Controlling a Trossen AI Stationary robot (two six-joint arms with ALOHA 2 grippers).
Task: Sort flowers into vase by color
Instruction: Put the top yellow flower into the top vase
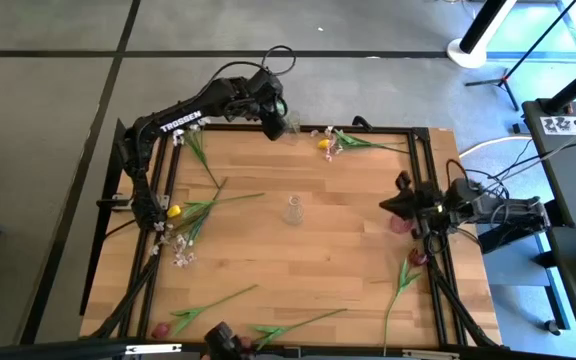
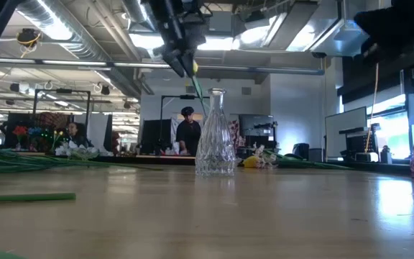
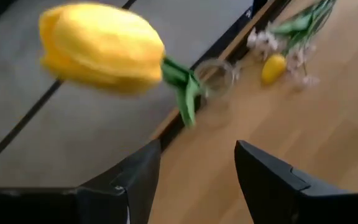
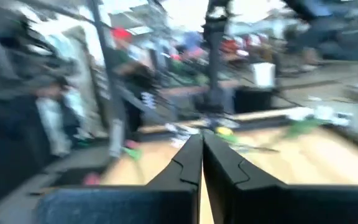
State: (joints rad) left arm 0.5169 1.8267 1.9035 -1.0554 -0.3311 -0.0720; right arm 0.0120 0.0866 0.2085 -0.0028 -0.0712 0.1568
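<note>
My left gripper (image 1: 273, 118) hovers open over the table's far edge. A yellow tulip (image 3: 98, 48) shows just past its fingers; the tulip's green stem (image 3: 182, 87) slants down toward a small clear vase (image 3: 219, 73) at that edge, and where the stem ends is hidden. In the low view the tulip (image 2: 194, 68) hangs just below the gripper (image 2: 182, 50). A taller clear vase (image 1: 293, 210) stands mid-table. My right gripper (image 1: 400, 205) is shut beside a pink vase (image 1: 400, 223) near the right edge. Other flowers lie flat on the table.
A yellow tulip with white sprays (image 1: 328, 143) lies near the far edge, and another yellow tulip with sprays (image 1: 175, 212) at the left. A dark red tulip (image 1: 416, 258) lies on the right, more stems (image 1: 298, 325) along the near edge. People stand in the room beyond.
</note>
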